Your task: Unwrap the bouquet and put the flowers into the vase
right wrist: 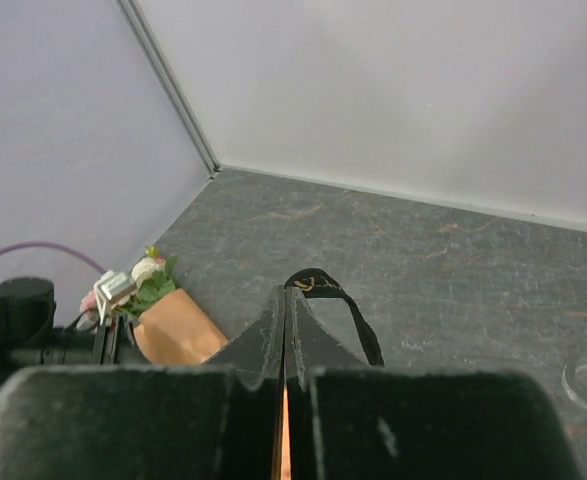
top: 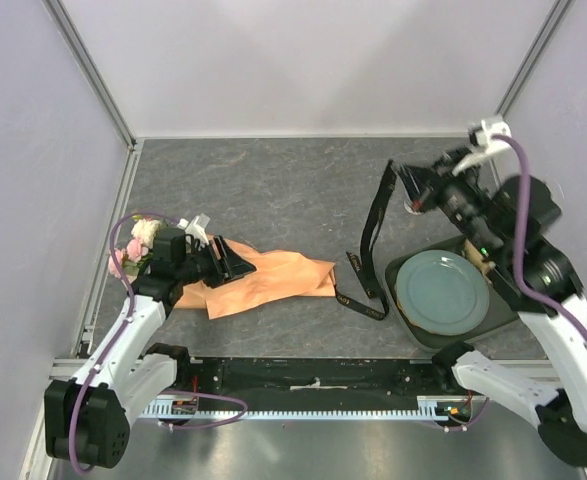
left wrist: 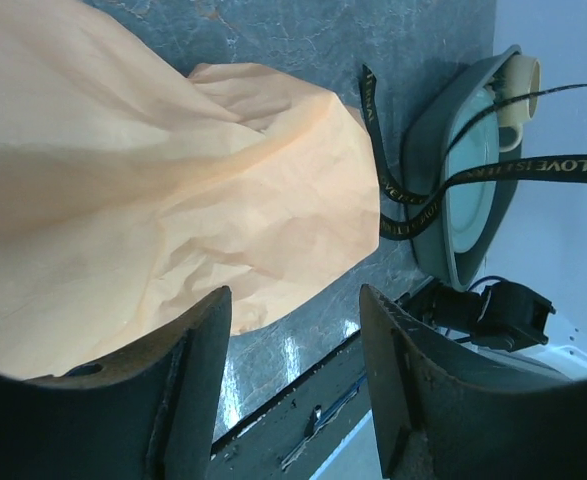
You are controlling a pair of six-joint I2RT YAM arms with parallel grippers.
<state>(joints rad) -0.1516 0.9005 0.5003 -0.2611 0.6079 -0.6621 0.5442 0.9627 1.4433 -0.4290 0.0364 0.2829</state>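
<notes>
Top external: bouquet (top: 258, 282) lies in crumpled orange-tan paper, black ribbon (top: 375, 225) apart.

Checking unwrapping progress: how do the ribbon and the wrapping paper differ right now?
The ribbon is a narrow black strip with gold lettering; the paper is a broad, crumpled orange-tan sheet. The ribbon hangs from the shut right gripper, its lower end on the table; the paper lies on the table at the open left gripper. Both touch the table.
</notes>
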